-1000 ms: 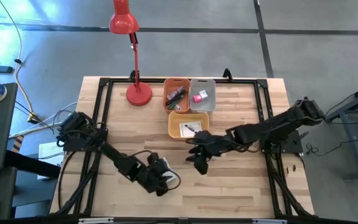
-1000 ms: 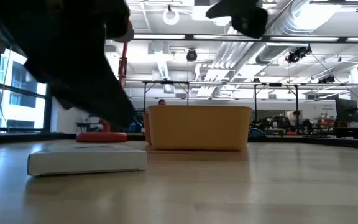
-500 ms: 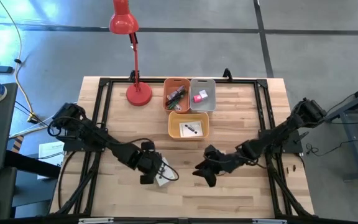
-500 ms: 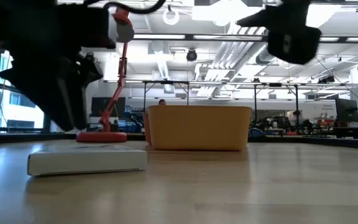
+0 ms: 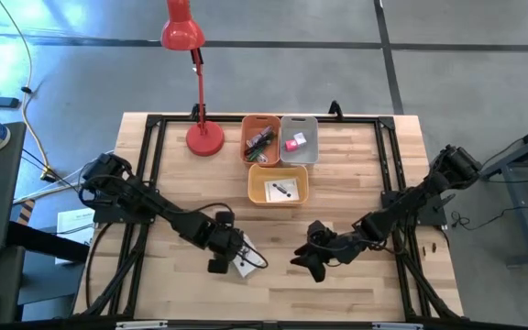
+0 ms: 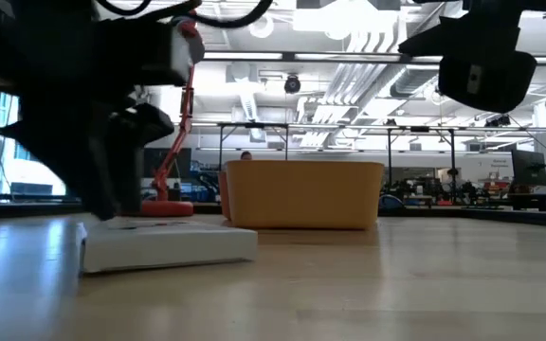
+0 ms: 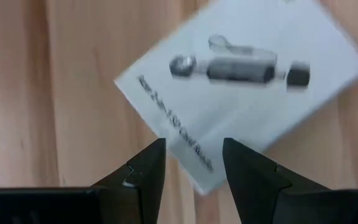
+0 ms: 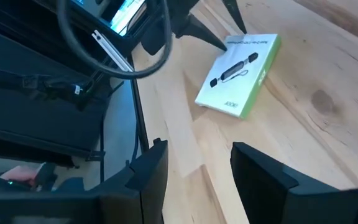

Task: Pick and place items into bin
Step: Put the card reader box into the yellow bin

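A flat white box (image 5: 247, 264) printed with a picture of a small device (image 7: 241, 68) lies on the wooden table near its front edge; its side is green (image 8: 253, 93). My left gripper (image 7: 193, 144) is open and points down over one corner of the box (image 6: 169, 246). My right gripper (image 8: 197, 149) is open and hovers to the box's right (image 5: 308, 262), holding nothing. At the back stand a yellow bin (image 5: 278, 197) with a white card, an orange bin (image 5: 260, 151) and a grey bin (image 5: 312, 137) with small items. My left gripper comes from above with one finger on each side of the box's corner (image 7: 196, 180). In the low view a fingertip (image 6: 112, 210) reaches down to the top of the box's end. The box lies flat on the table. Whether the fingers press on it I cannot tell.
A red desk lamp (image 5: 203, 137) stands at the back left of the table. A black frame (image 5: 154, 156) runs around the tabletop. Bare wood (image 5: 282, 293) lies between the two grippers and the near edge.
My left gripper has shifted over the box and rolled about its own axis. In the last half second the box has slid a little along the table and turned. My right gripper has come down and moved from beside the yellow bin toward the near edge.
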Controlling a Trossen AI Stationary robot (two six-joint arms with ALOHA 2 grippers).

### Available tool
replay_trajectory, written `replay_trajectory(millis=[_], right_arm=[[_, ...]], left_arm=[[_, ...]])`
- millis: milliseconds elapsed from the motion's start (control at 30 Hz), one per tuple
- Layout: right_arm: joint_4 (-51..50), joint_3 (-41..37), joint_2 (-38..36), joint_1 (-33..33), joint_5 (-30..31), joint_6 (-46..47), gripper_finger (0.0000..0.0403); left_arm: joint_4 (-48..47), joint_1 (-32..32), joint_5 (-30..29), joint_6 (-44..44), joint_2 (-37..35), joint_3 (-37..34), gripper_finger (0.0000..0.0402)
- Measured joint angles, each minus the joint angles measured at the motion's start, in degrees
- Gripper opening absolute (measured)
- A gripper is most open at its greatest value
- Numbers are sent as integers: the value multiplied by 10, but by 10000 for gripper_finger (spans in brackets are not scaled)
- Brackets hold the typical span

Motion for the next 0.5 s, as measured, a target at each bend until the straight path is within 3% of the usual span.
replay_trajectory(millis=[133,300,500], right_arm=[[1,0,0,-2,-1,-9,165],[-3,0,0,-2,-6,-9,165],[-21,0,0,0,-20,4,165]], left_arm=[[64,11,-19,6,19,0,149],[163,31,1,6,49,1,149],[155,30,-15,-2,28,0,149]])
